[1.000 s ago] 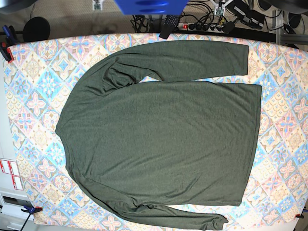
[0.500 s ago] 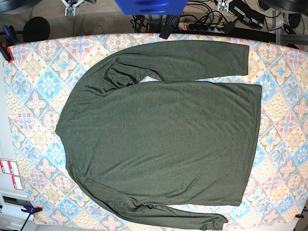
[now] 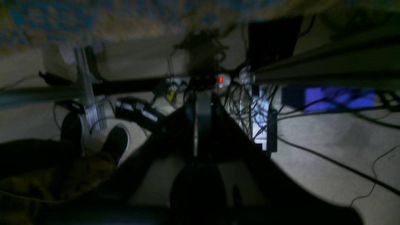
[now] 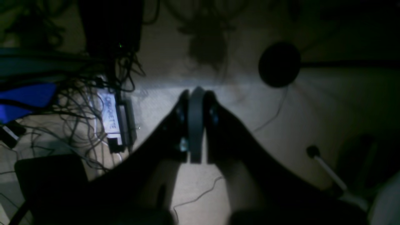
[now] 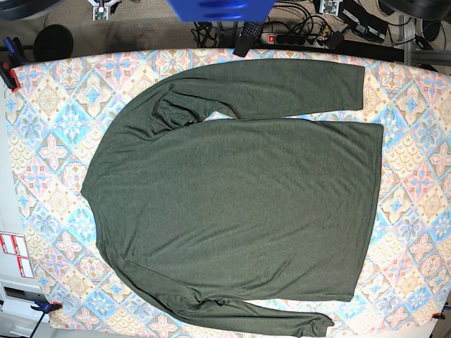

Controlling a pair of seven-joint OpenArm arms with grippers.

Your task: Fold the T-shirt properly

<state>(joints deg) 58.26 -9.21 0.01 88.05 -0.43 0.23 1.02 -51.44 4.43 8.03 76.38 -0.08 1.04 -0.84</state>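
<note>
The tabletop [image 5: 49, 105], covered in a cloth of pastel blue, pink and yellow tile patterns, is filling most of the base view. The T-shirt [image 5: 232, 197] is lying flat and spread open across it, taking up the middle of the frame. Its hem is facing the right side and its neck end is pointing to the left. One long sleeve is running along the upper edge toward the upper right, with slight bunching near the shoulder at upper left. The other sleeve is lying along the bottom edge, its cuff ending at lower centre-right. The fabric is a dark olive-green heathered knit, thin and soft, plain, with only faint ripples.

Neither gripper is touching or hanging over the shirt; both are well apart from it, beyond the top edge of the tabletop. In the left wrist view the left gripper [image 3: 200, 125] is pointing at a dim floor crossed by cables, and its fingers are pressed together. In the right wrist view the right gripper [image 4: 196, 125] is likewise pressed together, empty, over bare floor. A round dark object [image 4: 279, 64] is sitting at the upper right of that frame.

Compared with the earlier base frames, the shirt is lying exactly as it was. Only the grippers at the top edge of the frame have moved.

A power strip [image 5: 292, 38] with a red switch is lying among cables at top centre.
</note>
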